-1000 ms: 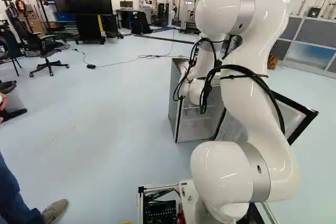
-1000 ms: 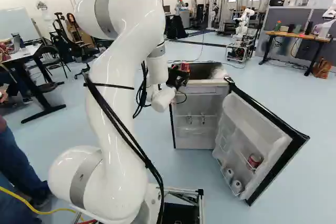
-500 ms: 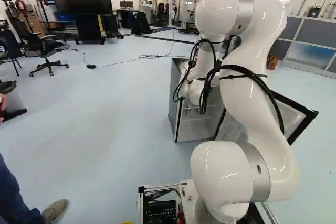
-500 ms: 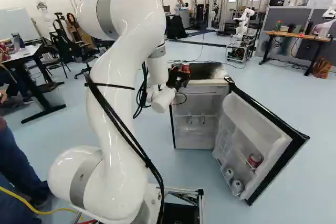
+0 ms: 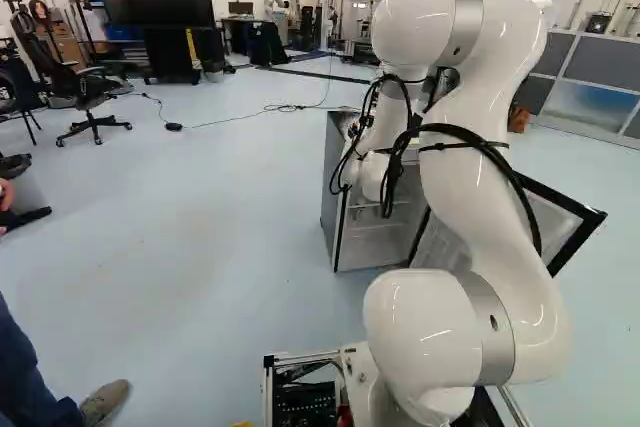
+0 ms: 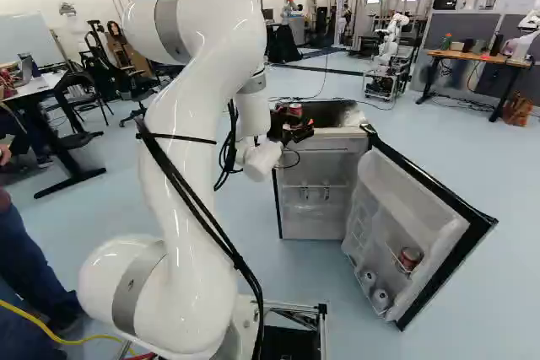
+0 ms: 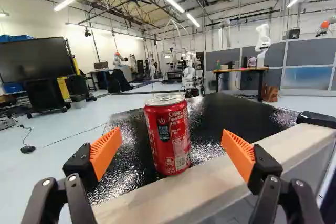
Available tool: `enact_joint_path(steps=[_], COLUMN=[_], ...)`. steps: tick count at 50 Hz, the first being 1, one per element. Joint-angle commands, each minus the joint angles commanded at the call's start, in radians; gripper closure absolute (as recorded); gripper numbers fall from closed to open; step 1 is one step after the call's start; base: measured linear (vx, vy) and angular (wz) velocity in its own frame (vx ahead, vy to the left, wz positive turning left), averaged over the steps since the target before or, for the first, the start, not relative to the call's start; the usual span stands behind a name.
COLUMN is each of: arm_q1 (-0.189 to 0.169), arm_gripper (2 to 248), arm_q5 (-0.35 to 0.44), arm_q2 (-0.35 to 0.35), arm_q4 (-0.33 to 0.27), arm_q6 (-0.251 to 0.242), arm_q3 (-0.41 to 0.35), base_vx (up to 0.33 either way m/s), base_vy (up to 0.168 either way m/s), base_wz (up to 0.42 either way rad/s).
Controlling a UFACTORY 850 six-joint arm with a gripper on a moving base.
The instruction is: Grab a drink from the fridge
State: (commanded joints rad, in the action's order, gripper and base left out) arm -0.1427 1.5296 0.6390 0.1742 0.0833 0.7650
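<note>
Glossy metal can (image 7: 168, 136); rough shiny blk fridge top (image 7: 231, 113); ribbed pads (image 7: 105, 151), prob. rubber.

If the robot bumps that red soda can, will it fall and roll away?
The red soda can might tip if pushed high up, since it's taller than wide. On its side, its round body would probably roll. It stands near the front edge of the black fridge top, so it could drop off.
</note>
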Motion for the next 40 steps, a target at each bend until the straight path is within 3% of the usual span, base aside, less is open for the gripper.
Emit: enact_joint_path(steps=[40], arm_q1=[-0.006], arm_gripper=[3], arm_q5=[0.0], arm_q2=[-0.182], arm_q4=[0.0], arm_q6=[0.0], arm_q3=[-0.23], base_vx=[0.0], base_vy=[0.0], base_wz=[0.0])
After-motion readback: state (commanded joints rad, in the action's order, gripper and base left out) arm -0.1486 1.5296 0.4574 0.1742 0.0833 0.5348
